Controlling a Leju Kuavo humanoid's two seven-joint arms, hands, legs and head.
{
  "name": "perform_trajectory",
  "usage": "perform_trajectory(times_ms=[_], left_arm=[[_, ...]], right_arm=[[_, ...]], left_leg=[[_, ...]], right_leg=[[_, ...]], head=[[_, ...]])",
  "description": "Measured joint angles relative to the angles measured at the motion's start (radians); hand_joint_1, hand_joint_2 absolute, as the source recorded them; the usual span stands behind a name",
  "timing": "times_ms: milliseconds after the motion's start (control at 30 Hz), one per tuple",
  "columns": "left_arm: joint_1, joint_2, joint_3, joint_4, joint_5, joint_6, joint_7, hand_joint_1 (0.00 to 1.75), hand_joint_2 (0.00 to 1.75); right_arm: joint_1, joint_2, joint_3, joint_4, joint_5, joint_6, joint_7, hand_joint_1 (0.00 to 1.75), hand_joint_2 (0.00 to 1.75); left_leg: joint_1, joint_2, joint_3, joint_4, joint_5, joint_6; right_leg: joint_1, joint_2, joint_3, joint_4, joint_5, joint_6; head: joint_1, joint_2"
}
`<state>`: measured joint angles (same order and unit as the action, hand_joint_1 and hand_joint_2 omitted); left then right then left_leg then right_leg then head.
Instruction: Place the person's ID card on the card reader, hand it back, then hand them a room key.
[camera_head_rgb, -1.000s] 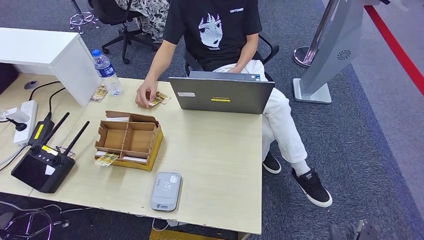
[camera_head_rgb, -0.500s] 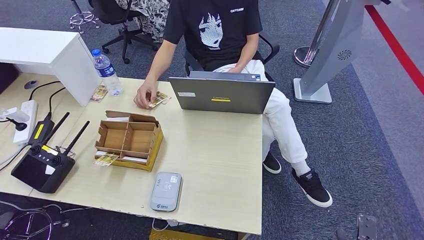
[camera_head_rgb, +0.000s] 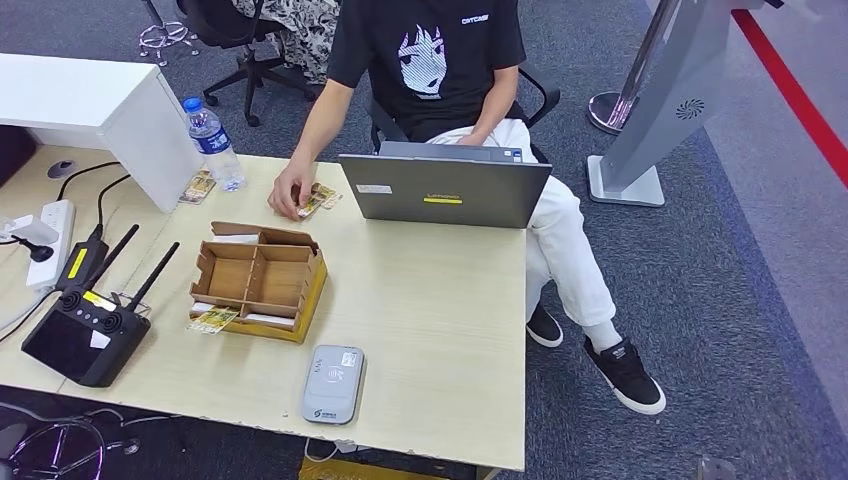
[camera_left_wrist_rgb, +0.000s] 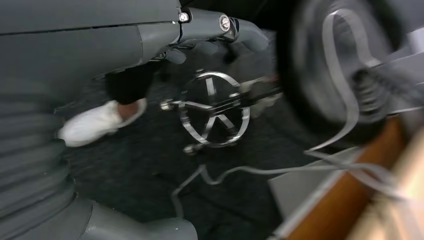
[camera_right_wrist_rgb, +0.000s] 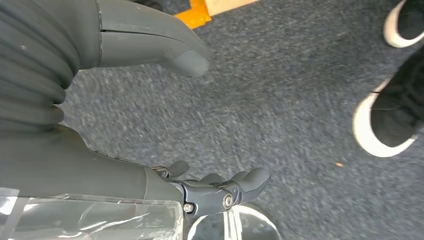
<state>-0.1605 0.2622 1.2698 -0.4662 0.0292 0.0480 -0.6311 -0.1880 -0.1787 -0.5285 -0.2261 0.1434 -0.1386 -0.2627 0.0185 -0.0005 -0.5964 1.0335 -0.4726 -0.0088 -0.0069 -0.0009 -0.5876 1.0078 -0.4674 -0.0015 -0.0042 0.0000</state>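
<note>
Grey card reader (camera_head_rgb: 332, 384) flat near the front edge of the desk (camera_head_rgb: 430, 300), right of the cardboard organiser (camera_head_rgb: 258, 280). ID card (camera_head_rgb: 314, 199) at the far edge, under the fingers of the person's hand (camera_head_rgb: 291, 190), just left of the laptop (camera_head_rgb: 443, 190). Left hand (camera_left_wrist_rgb: 150, 35) hanging low above dark floor, fingers apart, holding nothing. Right hand (camera_right_wrist_rgb: 165, 120) over blue carpet, thumb and fingers spread, likewise empty. Water bottle (camera_head_rgb: 214, 145) at the far left edge.

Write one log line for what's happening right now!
card: under person's hand | card reader: bare | left hand: empty | right hand: empty
</note>
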Motion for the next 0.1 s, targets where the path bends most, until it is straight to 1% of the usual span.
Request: perform_trajectory(times_ms=[100], left_arm=[[0.004,-0.004,0.000,0.070,-0.012,0.012,0.030,0.00,1.75]], right_arm=[[0.007,0.010,-0.014,0.005,-0.015,0.007,0.014,0.00,1.75]], left_leg=[[0.000,0.000,0.000,0.000,0.000,0.000]], right_leg=[[0.000,0.000,0.000,0.000,0.000,0.000]], head=[[0.000,0.000]])
